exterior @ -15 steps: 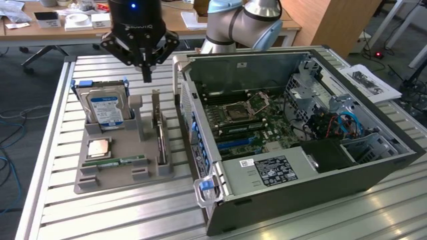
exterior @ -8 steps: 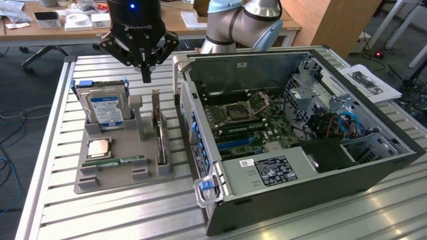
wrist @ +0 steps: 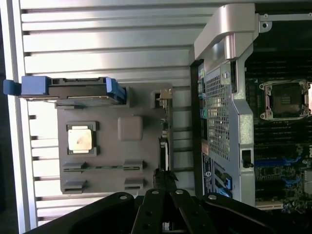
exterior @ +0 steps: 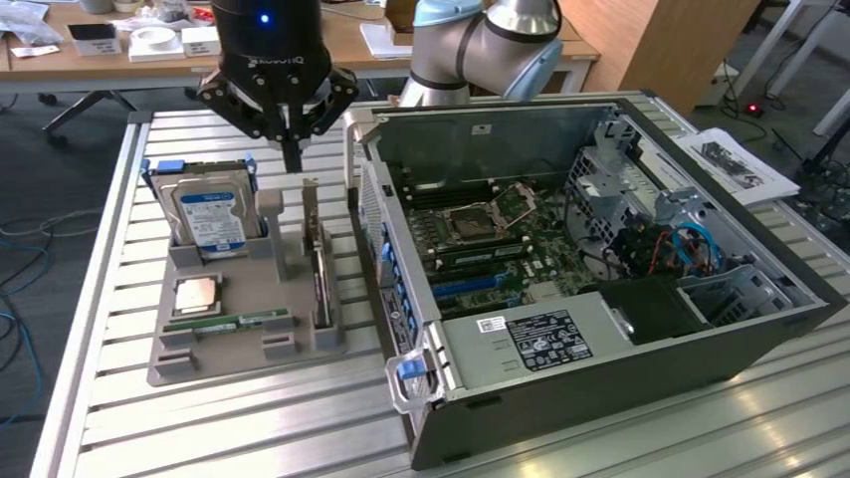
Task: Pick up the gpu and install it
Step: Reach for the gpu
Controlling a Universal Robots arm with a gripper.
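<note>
We see the claw (exterior: 291, 151) pinched fully shut on nothing, just above the far end of the gpu (exterior: 320, 274). The gpu stands on edge in the gray holder (exterior: 233, 347), along its side at the exterior view's right. The holder also carries an upright hard drive (exterior: 209, 214), a processor chip (exterior: 197, 296) and a memory stick (exterior: 249, 321); the gpu's face is hidden, edge-on to us.

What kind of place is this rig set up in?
Likely a robotics lab or office workshop: a slatted metal bench carrying an open computer case, with a cluttered wooden desk behind.
</note>
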